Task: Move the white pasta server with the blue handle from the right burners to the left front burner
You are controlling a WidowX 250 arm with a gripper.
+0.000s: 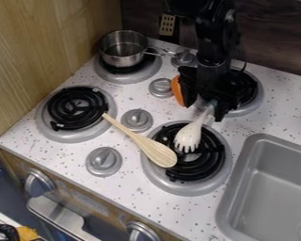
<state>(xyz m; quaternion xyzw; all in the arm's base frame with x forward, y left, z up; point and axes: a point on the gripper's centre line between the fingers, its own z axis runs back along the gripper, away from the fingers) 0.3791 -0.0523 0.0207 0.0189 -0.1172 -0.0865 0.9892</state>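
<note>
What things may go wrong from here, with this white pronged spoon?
The end effector seems to hold the white pronged spoon only near its handle's top, so the spoon might swing or slip. Its prongs look close to the wooden spoon, so a small sideways move could push that off the burner. The orange piece on the end effector might get bumped.

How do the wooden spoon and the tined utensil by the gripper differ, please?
The wooden spoon has a solid oval head; the tined utensil ends in prongs. The spoon is tan, the utensil paler. The spoon's handle lies away from the gripper, the utensil's runs up to it. Both heads are over the same burner.
</note>
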